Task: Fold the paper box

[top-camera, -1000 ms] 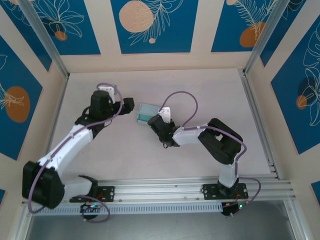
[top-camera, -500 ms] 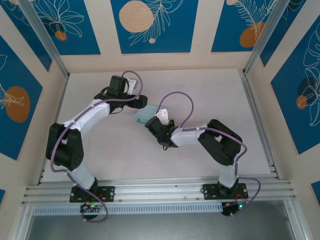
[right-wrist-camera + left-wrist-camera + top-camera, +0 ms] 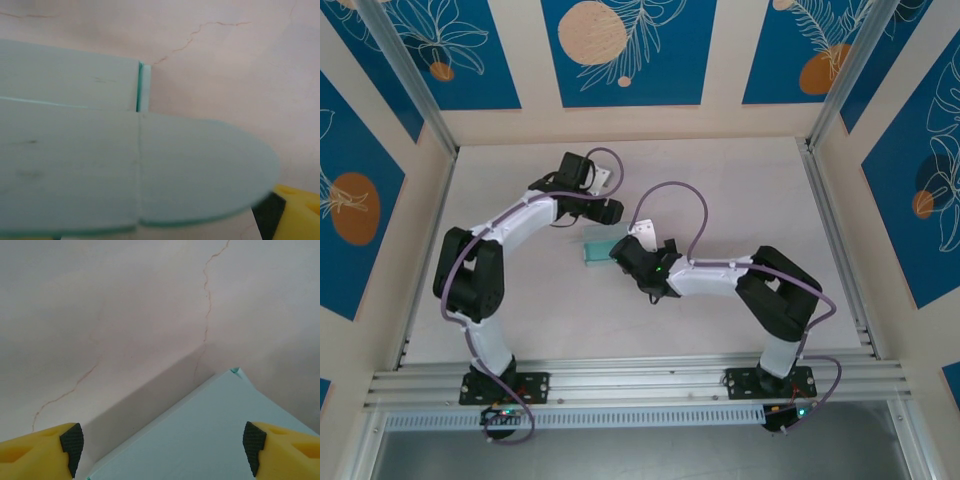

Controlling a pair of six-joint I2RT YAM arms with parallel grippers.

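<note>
- Pale pinkish-beige surface [image 3: 740, 200], matt, crossed by thin brownish hairlines [image 3: 206, 295] visible up close.
- Around it, cream walls set with blue panels [image 3: 620, 50] bearing orange discs and white leaf outlines; 2 slanting metal posts [image 3: 405, 75] at the far corners; aluminium rails [image 3: 650, 375] along the near edge, under both arm bases.
- Paper box [image 3: 596, 250] near the middle of the surface, a little left of centre: pale aqua card, lying low between the 2 grippers.
- Left gripper [image 3: 609, 210] just beyond the box's far side. Spread wide in the left wrist view: yellow fingers [image 3: 35, 450] with black pads at the 2 lower corners, a flat aqua panel [image 3: 210, 440] with 1 pointed corner below and between them. Clamped on nothing; cannot tell whether touching the card.
- Right gripper [image 3: 620, 256] tight against the box's right end. From the right wrist, a rounded aqua flap [image 3: 200, 170] lying across the frame in front of a second panel, with a thin darker fold line; 1 yellow finger [image 3: 300, 210] with its black pad peeking out at the lower right, under the flap. Wide open, not gripping the card.
</note>
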